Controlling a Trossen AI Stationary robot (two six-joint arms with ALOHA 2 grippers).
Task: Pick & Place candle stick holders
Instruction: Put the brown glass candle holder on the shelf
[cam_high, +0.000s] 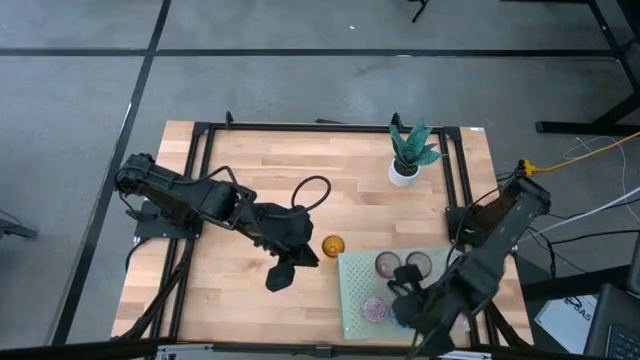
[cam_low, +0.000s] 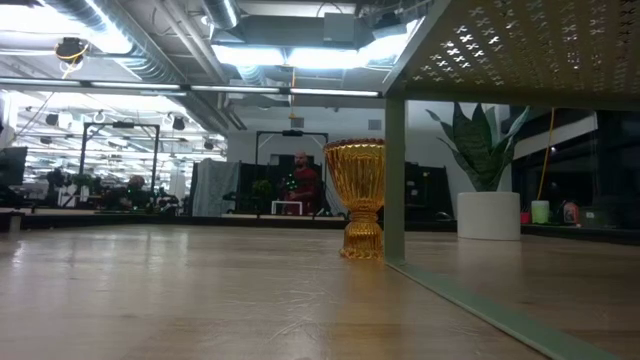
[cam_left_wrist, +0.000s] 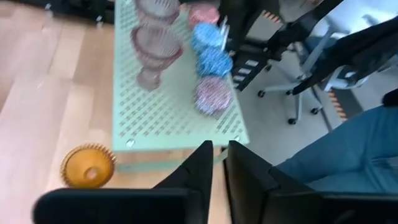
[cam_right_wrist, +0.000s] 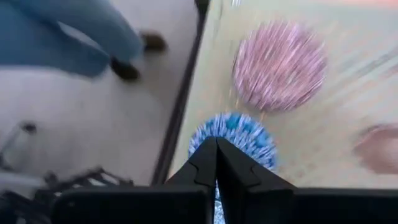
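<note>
Nearest the bottom edge of the overhead frame, the right gripper (cam_high: 408, 312) hangs low over the front of the pale green perforated mat (cam_high: 352, 300), its fingers pinched shut with nothing visibly between them; in its own wrist view the closed tips sit just above a blue holder (cam_right_wrist: 233, 138), with a pink holder (cam_right_wrist: 280, 63) beyond it. The mat lies at lower centre-right of the table (cam_high: 250, 180) and carries most of the candle stick holders: from above I can count three, a speckled pink one (cam_high: 374, 309) at the front and two darker stemmed cups (cam_high: 388, 264) and (cam_high: 417, 264) behind it, while the left wrist view shows more, two stemmed pinkish cups (cam_left_wrist: 155, 51), two blue ones (cam_left_wrist: 215, 61), a speckled pink one (cam_left_wrist: 212, 96) and one more reddish one at the far edge. One amber holder (cam_high: 333, 245) stands upright on the bare wood just beside the mat's left edge, off it. The left gripper (cam_high: 282, 275) hovers left of that amber cup at mid-table, its arm reaching in from the left side; its two fingers are nearly closed with a narrow slit between them, gripping nothing. Farthest back, at upper right, one white pot with a green plant (cam_high: 404, 172) stands alone.
</note>
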